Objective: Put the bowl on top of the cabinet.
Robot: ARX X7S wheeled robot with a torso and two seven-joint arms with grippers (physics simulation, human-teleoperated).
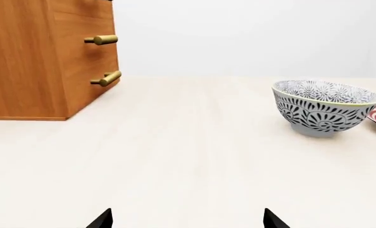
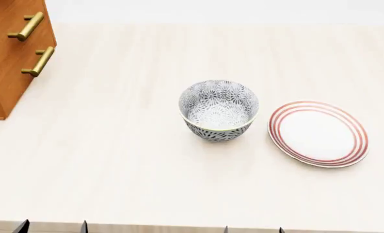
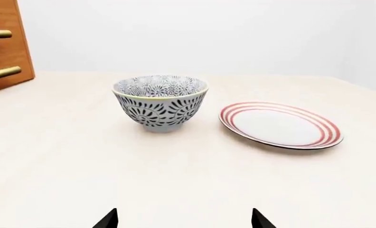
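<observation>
The bowl (image 2: 218,110), white with a dense dark floral pattern, stands upright near the middle of the pale table; it also shows in both wrist views (image 1: 322,107) (image 3: 161,102). The cabinet (image 2: 11,53) of orange-brown wood with brass bar handles stands at the far left (image 1: 45,57) (image 3: 4,45); its top is out of view. My left gripper (image 2: 52,227) and right gripper (image 2: 253,230) hang at the table's near edge, well short of the bowl. Both are open with nothing between the fingertips (image 1: 187,219) (image 3: 184,219).
A flat white plate with red rings (image 2: 318,133) lies just right of the bowl (image 3: 280,126), a small gap between them. The table (image 2: 114,160) runs wide in front of the cabinet, with a pale wall behind.
</observation>
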